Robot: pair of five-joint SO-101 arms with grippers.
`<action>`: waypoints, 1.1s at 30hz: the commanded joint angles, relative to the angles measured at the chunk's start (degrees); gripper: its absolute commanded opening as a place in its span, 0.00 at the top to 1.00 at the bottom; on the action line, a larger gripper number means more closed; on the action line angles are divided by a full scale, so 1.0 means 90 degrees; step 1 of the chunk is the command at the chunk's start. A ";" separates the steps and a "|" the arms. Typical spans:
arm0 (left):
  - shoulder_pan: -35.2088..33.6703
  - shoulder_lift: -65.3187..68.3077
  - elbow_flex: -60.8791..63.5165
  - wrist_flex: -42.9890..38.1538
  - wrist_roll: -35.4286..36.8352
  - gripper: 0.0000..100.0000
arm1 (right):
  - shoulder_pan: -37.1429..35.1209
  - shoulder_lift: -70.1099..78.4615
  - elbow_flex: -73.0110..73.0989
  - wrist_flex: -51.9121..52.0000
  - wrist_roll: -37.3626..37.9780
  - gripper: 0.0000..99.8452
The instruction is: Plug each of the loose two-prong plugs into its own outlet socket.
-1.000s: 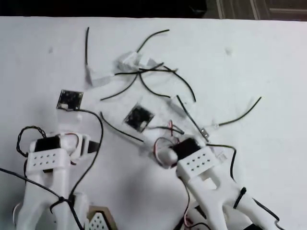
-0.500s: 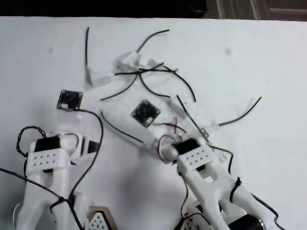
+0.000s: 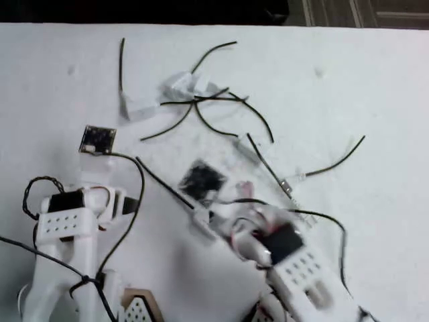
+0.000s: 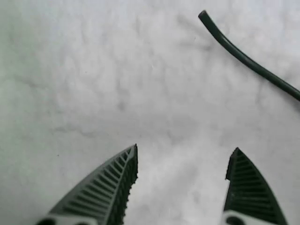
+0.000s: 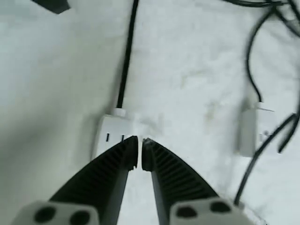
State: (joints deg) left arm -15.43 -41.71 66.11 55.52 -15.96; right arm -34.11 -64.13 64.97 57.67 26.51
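White surface [image 3: 375, 80] lies under both arms. Right gripper [image 5: 139, 140]: clenched, nothing seen between fingers, tips at edge of white socket [image 5: 107, 131], which lies flat, two slots visible, black cable [image 5: 126, 61] leading away. Second white block [image 5: 251, 133] near, not touching. Left gripper [image 4: 185, 150]: released, fingers wide apart above bare surface, cable end [image 4: 225, 40] near. Black square board [image 3: 201, 178] just beyond right arm.

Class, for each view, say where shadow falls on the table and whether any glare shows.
High view: a soft shadow falls on the white table between the arms, with no glare. Left wrist view: the table dims on the side away from the black cable. Right wrist view: a soft shadow spreads over the table beside the white connector.
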 commanded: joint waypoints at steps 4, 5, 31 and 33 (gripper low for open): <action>0.0532 -0.0112 -0.1065 0.0107 -0.1631 0.70 | 0.1822 -0.1216 -0.0049 0.0816 -0.0088 0.98; 0.0718 -0.0112 -0.1211 0.0264 -0.1827 0.70 | 0.2046 -0.1187 -0.0049 0.0874 -0.0234 0.98; 0.3199 0.5328 -0.5441 0.1680 -0.5822 0.69 | 0.4059 0.0249 -0.0039 0.0581 -0.1162 0.98; 0.3297 0.5563 -0.5441 0.1524 -0.5812 0.70 | 0.4059 0.0249 -0.0039 0.0581 -0.1162 0.98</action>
State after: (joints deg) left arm 12.70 7.25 19.43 71.43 -67.74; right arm 2.11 -61.93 64.97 63.82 16.57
